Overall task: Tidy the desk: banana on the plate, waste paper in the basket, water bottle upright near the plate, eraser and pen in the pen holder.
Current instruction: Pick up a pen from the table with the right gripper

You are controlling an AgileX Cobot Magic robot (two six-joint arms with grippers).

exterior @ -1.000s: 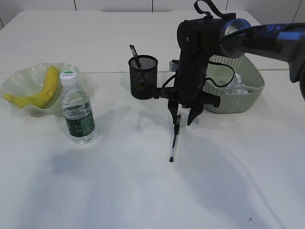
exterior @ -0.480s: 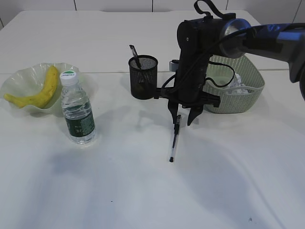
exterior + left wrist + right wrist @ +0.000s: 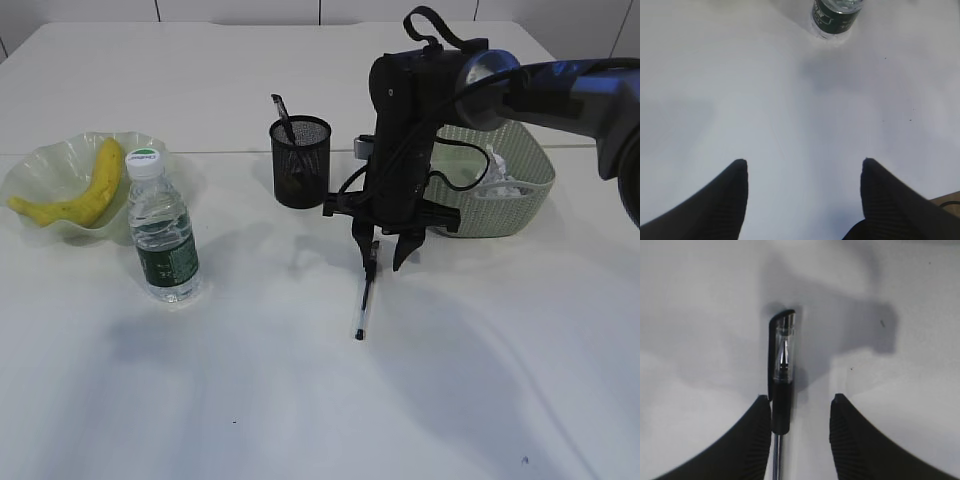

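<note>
A clear pen with a black cap (image 3: 364, 300) lies on the white table, cap end toward the back. My right gripper (image 3: 383, 255) points down over that cap end, open, fingers straddling it. In the right wrist view the pen (image 3: 782, 370) lies against the left finger, with a gap to the right finger; gripper (image 3: 800, 400). The black mesh pen holder (image 3: 300, 165) holds another pen (image 3: 282, 112). A banana (image 3: 85, 187) lies on the pale plate (image 3: 40, 165), with the water bottle (image 3: 163, 232) upright beside it. Waste paper (image 3: 503, 180) sits in the green basket (image 3: 520, 205). The eraser is out of view. My left gripper (image 3: 803, 165) hangs open over bare table.
The right arm stands between the pen holder and the basket, covering the basket's left side. In the left wrist view the bottle's base (image 3: 835, 15) is at the top edge, well beyond the fingers. White table surface spreads across the front.
The right arm has shifted slightly, its fingertips a little lower around the pen's cap end. The pen, the bottle and the other things have not moved.
</note>
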